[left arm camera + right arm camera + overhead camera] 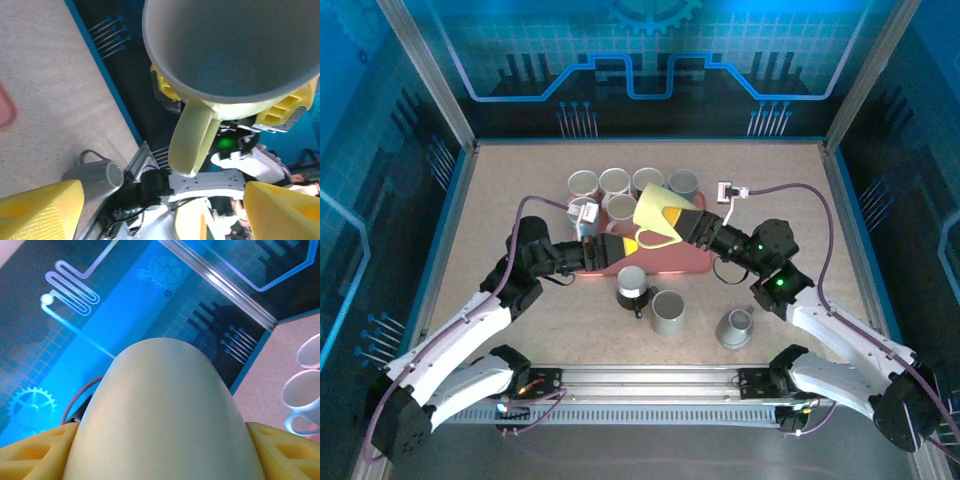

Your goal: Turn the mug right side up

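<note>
Right gripper (678, 222) is clamping the yellow mug (656, 210) by its body and holding it in the air over the red tray (692, 262). The mug is lying roughly sideways, mouth facing the left gripper (623, 244). Left fingers (42, 210) are standing wide apart and gripping nothing. The handle (192, 137) is hanging just ahead of their gap, on the mug's near side.

Handling, my guess: the mug is looking rigid and smooth-walled, ceramic or hard plastic. So it is not squashing, but it is likely slipping under hard pads and chipping if dropped. It is not looking heavy, since one gripper is carrying it. The body is looking tapered, so a squeeze on the wall may be sliding toward the narrow end. Better holds are looking like pinching the rim, one finger inside and one outside, or going around the handle.

Counts: one yellow mug and one tray. Six grey mugs (614, 181) are showing on the tray, four at the back and two ahead, with more possibly hiding under the yellow one. Three more are sitting on the table (520, 190) in front of the tray, one upright and two looking upside down.
</note>
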Controlling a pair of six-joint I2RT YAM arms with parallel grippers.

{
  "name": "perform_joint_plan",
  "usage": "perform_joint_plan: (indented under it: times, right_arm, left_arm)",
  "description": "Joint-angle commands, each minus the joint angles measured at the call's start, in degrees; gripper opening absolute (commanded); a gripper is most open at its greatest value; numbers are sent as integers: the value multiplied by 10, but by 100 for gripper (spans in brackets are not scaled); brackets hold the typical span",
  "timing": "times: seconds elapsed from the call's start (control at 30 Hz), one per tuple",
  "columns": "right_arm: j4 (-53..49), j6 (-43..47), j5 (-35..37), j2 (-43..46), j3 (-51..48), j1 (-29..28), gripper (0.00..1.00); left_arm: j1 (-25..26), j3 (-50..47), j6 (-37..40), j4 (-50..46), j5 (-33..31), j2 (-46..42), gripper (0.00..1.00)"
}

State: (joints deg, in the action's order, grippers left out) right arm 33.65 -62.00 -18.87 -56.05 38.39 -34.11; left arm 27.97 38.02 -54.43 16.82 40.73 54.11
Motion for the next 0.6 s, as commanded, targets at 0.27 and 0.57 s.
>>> perform_joint_plan:
  times: [0.27,0.57]
  right_arm:
    - [161,-45,-14,-20,-15,-39,28]
    - [182,-46,0,-49,-17,-67,29]
  left_arm:
    - [-3,-28,-88,211,50,35,58]
    - [-2,-34,-107,249,68,45,14]
